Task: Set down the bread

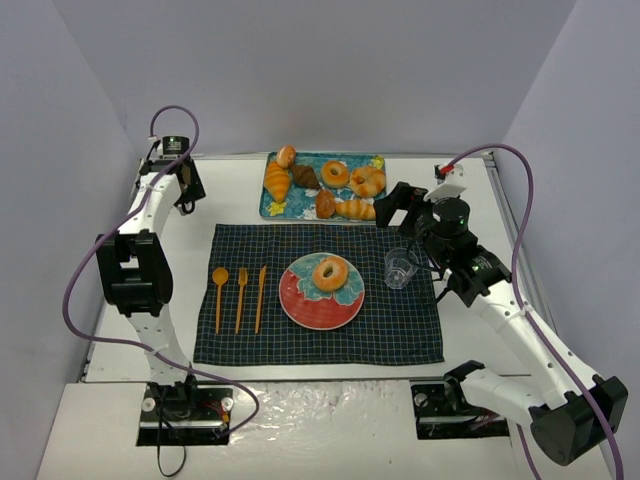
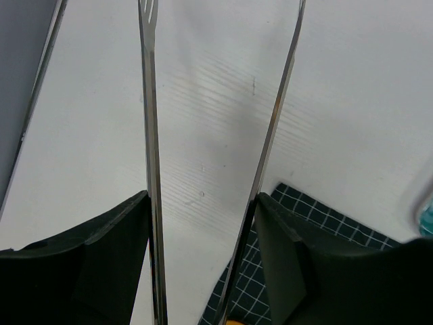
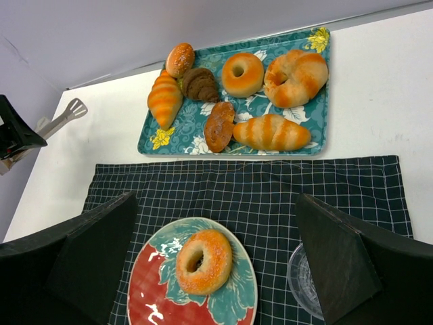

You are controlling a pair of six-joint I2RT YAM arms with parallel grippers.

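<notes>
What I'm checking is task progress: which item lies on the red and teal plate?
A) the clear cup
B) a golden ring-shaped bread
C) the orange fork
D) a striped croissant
B: the bread lies alone on the plate, while the cup and the fork rest beside it on the checked mat.

Plain pale lavender-grey back wall point(image 1: 300, 70), matching side walls point(image 1: 50, 120) closing in both sides. White table point(image 1: 230, 190) wall to wall. Even diffuse light, soft shadows, glare on near edge.
</notes>
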